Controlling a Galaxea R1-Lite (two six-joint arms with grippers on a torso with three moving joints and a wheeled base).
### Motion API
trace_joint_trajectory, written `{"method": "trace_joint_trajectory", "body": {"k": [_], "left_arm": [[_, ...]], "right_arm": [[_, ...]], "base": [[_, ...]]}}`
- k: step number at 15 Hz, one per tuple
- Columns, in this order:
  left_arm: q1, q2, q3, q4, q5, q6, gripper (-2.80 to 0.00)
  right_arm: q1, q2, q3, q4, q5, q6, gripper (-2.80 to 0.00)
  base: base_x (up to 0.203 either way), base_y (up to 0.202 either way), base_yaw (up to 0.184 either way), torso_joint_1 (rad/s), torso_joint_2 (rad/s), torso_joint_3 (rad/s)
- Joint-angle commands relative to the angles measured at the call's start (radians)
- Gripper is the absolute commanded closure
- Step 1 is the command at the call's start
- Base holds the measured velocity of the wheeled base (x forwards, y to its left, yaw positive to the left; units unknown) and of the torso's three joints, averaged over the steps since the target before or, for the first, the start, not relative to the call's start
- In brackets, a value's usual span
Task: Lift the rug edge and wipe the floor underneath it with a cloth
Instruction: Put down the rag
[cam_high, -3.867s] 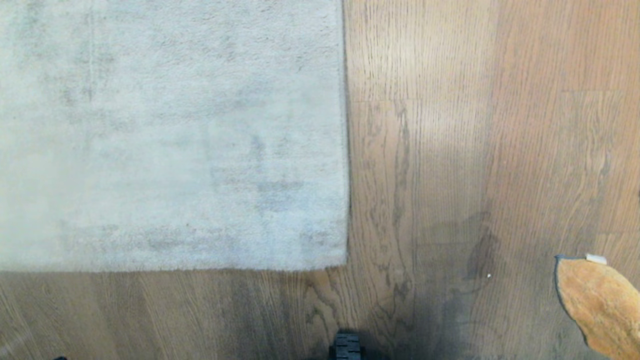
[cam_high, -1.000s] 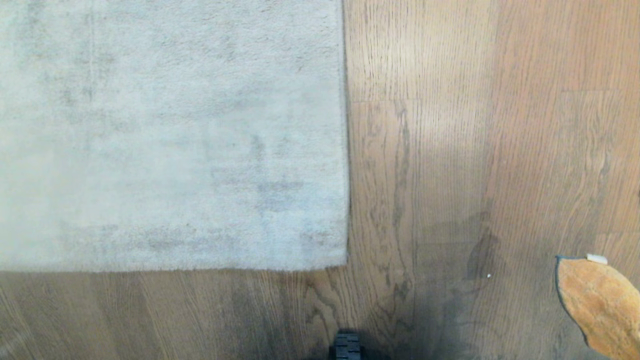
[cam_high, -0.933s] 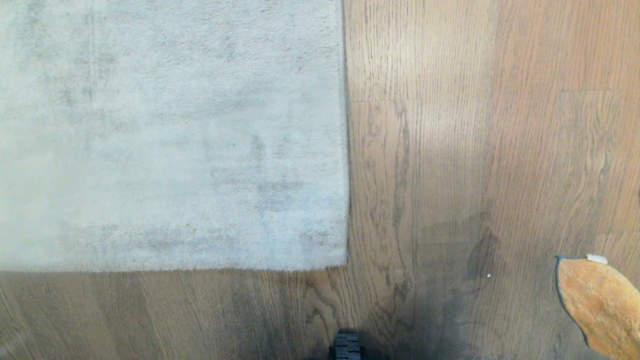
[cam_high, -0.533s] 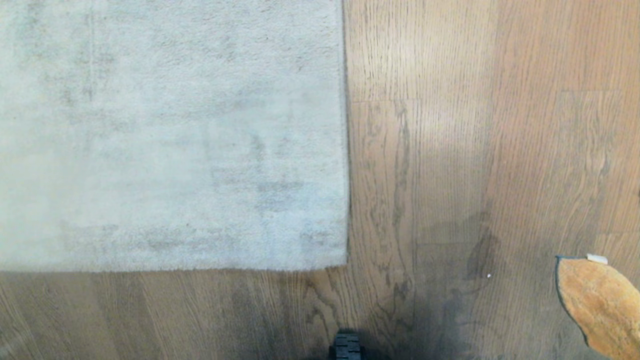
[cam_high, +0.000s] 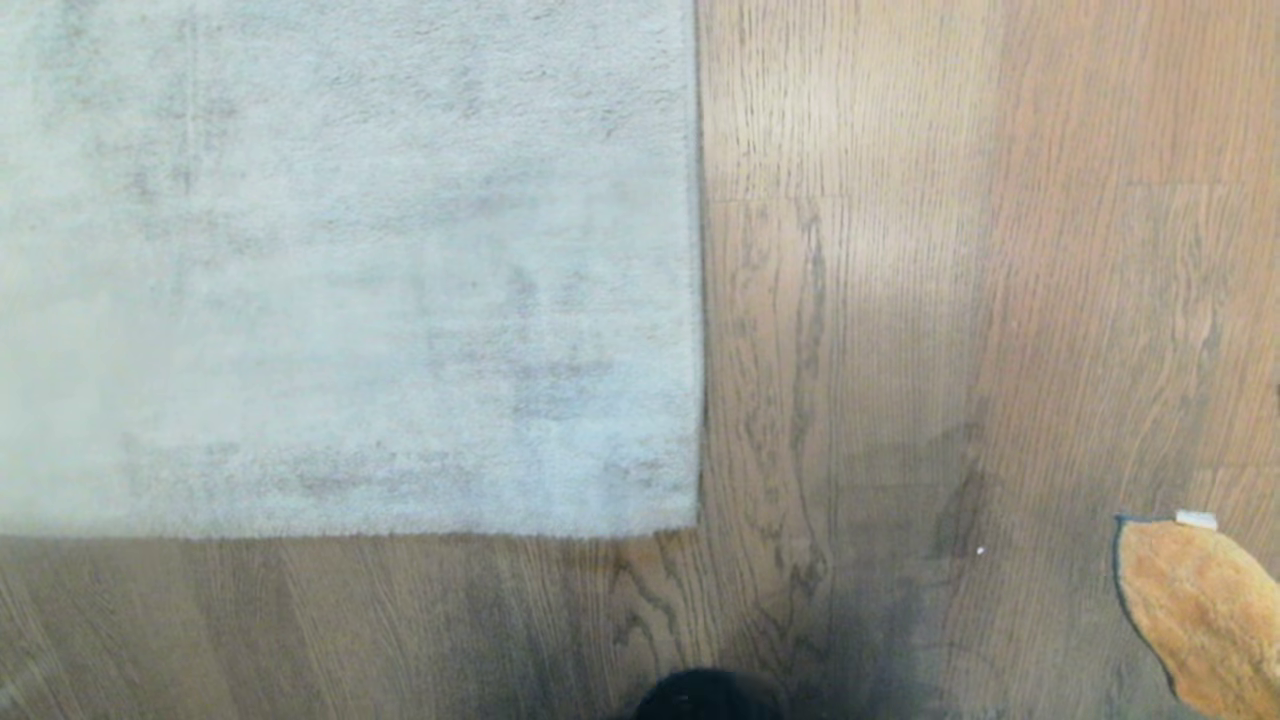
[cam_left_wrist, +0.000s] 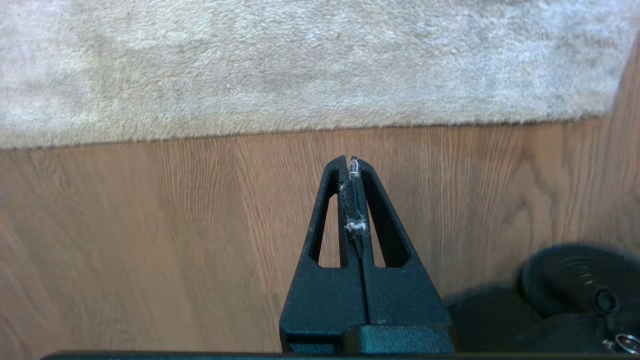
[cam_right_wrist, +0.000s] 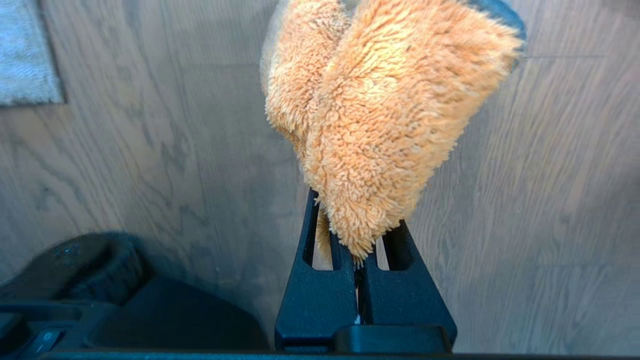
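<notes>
Currently: rug (cam_high: 350, 270) lies flat on floor (cam_high: 900, 300), pale grey-beige pile up, filling upper left of head view. Rug edge (cam_high: 697, 300) runs straight along its right side to a square corner (cam_high: 690, 522) approx. centre of view; near border runs left from that corner. No part raised, no backing visible. Floor = brown wood planks w/ dark wavy grain; darker shadowed patch near bottom centre, right of corner. Small white speck (cam_high: 979, 550) on floor within that patch.

L gripper (cam_left_wrist: 351, 162): fingers pressed together, nothing b/w them except bits of pale lint stuck along the seam. Hangs over bare floor just short of rug's near border, tips pointing toward it, not touching rug.

R gripper (cam_right_wrist: 357, 260): pinching cloth (cam_right_wrist: 380, 115). Cloth = orange-yellow, shaggy, bunched, sticking out beyond fingertips; dark trim visible at far end. Over bare floor, well apart from rug; rug corner seen only at edge of R wrist view. Head view: cloth (cam_high: 1195, 610) at lower right edge, w/ white tag (cam_high: 1195, 519) at its top corner. R gripper itself outside head view.

Dark rounded robot part (cam_high: 705, 697) at bottom centre of head view.
</notes>
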Motion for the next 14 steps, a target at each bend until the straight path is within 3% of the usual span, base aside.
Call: {"method": "trace_joint_trajectory", "body": {"k": [1, 14], "left_arm": [[0.001, 0.0, 0.0, -0.002, 0.0, 0.0, 0.0], [0.001, 0.0, 0.0, 0.0, 0.002, 0.0, 0.0]], "right_arm": [[0.001, 0.001, 0.0, 0.001, 0.0, 0.0, 0.0], [0.001, 0.001, 0.0, 0.001, 0.0, 0.0, 0.0]], "base": [[0.0, 0.0, 0.0, 0.0, 0.0, 0.0], [0.0, -0.188, 0.001, 0.002, 0.0, 0.002]]}}
